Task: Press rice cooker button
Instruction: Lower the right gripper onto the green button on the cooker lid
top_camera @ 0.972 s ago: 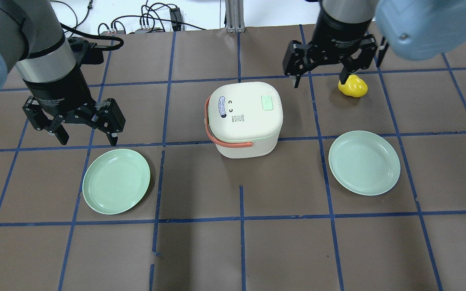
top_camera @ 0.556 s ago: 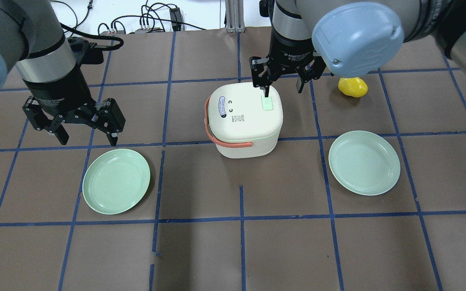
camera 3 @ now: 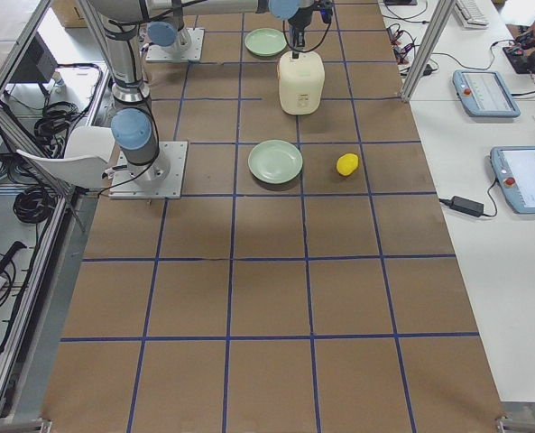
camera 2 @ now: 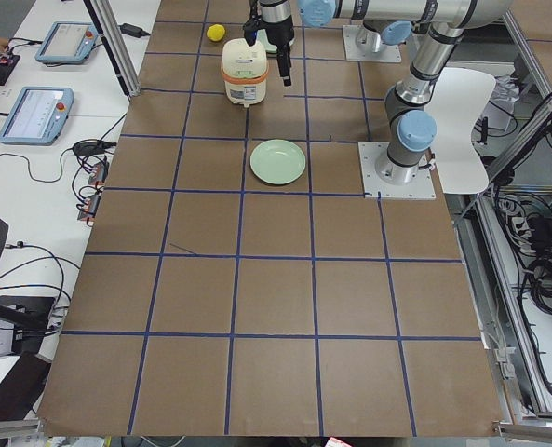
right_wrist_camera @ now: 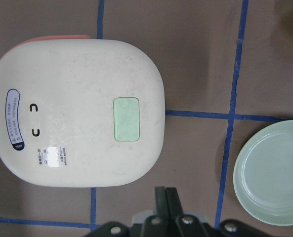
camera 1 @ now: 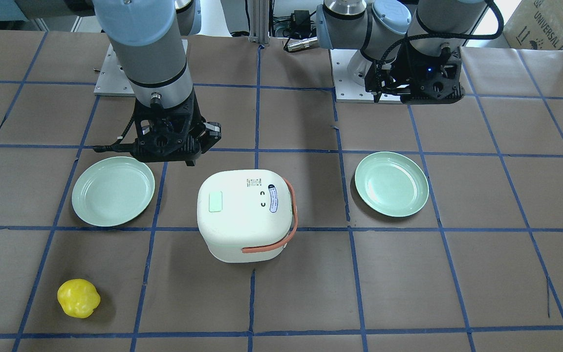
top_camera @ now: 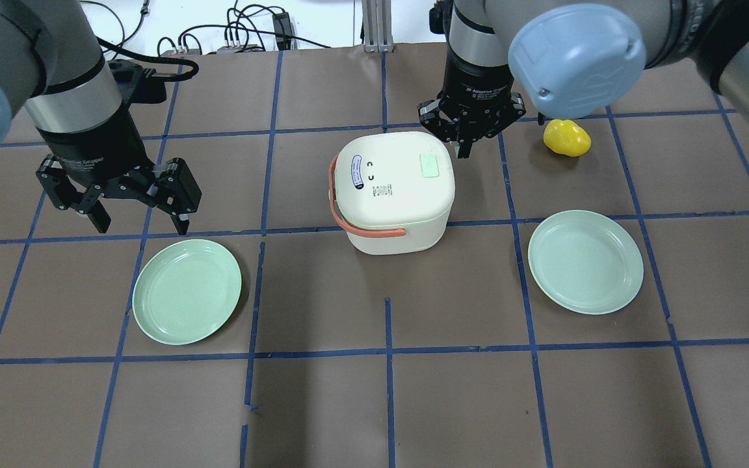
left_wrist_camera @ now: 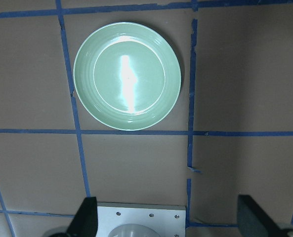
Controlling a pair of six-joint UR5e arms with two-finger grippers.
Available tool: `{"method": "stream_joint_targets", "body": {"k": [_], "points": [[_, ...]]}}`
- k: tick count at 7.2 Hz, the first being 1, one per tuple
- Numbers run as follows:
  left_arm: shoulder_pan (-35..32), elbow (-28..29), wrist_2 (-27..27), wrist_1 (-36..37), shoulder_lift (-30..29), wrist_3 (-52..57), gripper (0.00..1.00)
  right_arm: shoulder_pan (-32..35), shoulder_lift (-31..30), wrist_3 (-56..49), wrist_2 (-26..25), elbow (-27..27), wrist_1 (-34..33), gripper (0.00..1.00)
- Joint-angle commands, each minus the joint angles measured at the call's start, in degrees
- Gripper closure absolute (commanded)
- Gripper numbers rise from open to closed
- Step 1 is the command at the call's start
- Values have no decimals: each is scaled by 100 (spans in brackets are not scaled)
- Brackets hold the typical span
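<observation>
Moving in towards the button, right gripper hangs jaws clenched beside the rice cooker; left gripper has jaws spread.

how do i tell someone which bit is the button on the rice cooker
In the middle of the table stands a cream rice cooker with an orange handle. On its flat lid, the button is the small rounded rectangle on the side away from the blue oval label. It is the lid's only pale green patch.
</observation>
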Motion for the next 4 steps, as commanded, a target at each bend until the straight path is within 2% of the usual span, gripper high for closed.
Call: {"method": "stream_joint_targets", "body": {"k": [1,2,4], "points": [[0,9,-3,0,0,-3,0,-3,169,35,99,-15,-128,87],[0,0,-3,0,0,-3,0,-2,204,122,352,20,-258,87],[0,0,-3,0,0,-3,0,-2,362,132,372,-5,-443,86]]}}
